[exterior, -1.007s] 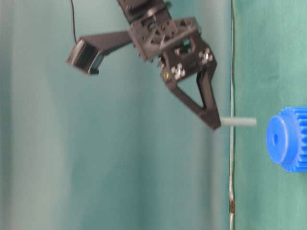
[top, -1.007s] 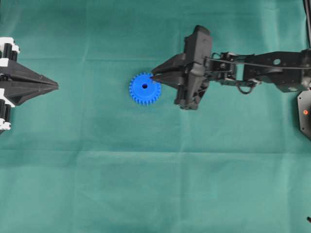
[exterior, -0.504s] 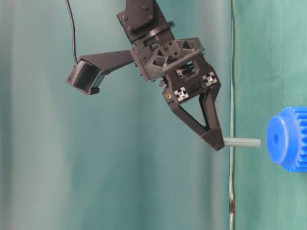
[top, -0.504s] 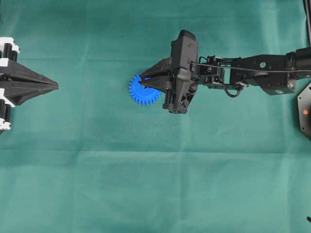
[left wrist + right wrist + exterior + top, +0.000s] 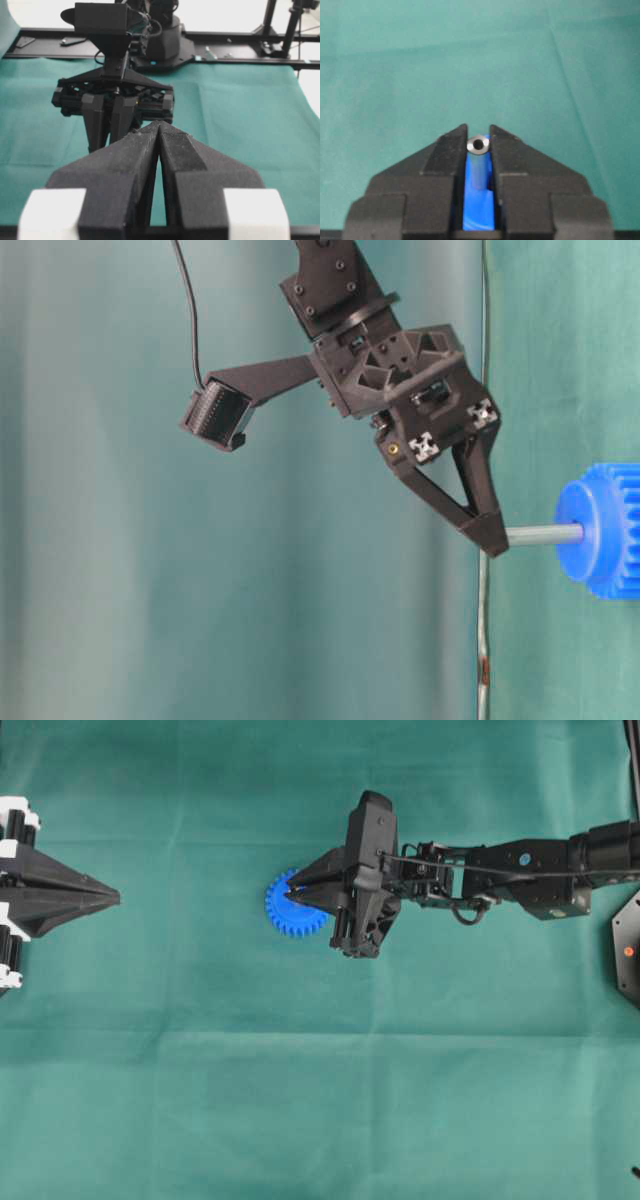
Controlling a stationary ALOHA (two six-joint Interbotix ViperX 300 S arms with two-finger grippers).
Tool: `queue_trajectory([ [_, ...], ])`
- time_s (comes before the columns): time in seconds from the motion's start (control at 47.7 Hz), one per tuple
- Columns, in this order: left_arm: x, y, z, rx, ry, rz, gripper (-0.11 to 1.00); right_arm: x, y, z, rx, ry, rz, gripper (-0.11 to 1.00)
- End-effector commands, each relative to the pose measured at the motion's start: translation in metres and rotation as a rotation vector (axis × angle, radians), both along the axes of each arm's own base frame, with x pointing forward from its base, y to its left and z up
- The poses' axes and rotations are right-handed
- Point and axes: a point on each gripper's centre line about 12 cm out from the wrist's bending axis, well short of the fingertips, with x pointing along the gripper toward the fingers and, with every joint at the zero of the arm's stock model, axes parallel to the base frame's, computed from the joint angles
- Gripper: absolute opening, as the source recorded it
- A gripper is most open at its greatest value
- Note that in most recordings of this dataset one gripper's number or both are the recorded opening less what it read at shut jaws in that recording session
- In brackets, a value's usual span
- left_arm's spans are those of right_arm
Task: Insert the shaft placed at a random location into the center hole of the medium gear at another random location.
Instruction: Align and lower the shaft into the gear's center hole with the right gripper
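The blue medium gear [image 5: 283, 917] lies flat on the green cloth, left of the middle. My right gripper [image 5: 290, 896] hangs over it, shut on the grey shaft [image 5: 545, 534]. In the table-level view the shaft points straight at the gear [image 5: 605, 540] and its free end meets the middle of the hub. In the right wrist view the shaft [image 5: 478, 145] shows end-on between the fingers [image 5: 512, 155], with blue gear [image 5: 479, 212] under it. The center hole is hidden by the shaft and gripper. My left gripper [image 5: 117, 898] is shut and empty at the far left, also in its wrist view [image 5: 159, 125].
Green cloth covers the table. A black mount [image 5: 628, 950] sits at the right edge. The right arm [image 5: 520, 880] stretches in from the right. Black rails and an arm base [image 5: 165, 45] stand along the far edge in the left wrist view.
My right gripper has moved left over the gear and gone down with the shaft. The gap between shaft tip and gear has closed. The left gripper has not moved.
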Motion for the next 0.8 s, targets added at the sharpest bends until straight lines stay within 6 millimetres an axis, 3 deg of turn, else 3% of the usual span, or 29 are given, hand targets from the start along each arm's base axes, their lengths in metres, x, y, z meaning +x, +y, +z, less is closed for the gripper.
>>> queue_trajectory([
  [0.0,0.003,0.0,0.009,0.0,-0.021,-0.002,0.0,0.003,0.0,0.008,0.012,-0.029,-0.008,0.13],
  [0.189,0.003,-0.001,0.009,0.0,-0.021,-0.003,0.0,0.004,-0.001,0.012,0.009,-0.038,-0.008,0.13],
  [0.462,0.003,0.0,0.009,0.0,-0.021,-0.002,0.0,0.0,-0.002,0.038,-0.006,-0.097,-0.007,0.13],
  [0.776,0.003,0.0,0.008,0.0,-0.018,-0.002,0.0,-0.001,-0.005,0.03,-0.008,-0.081,-0.013,0.13],
])
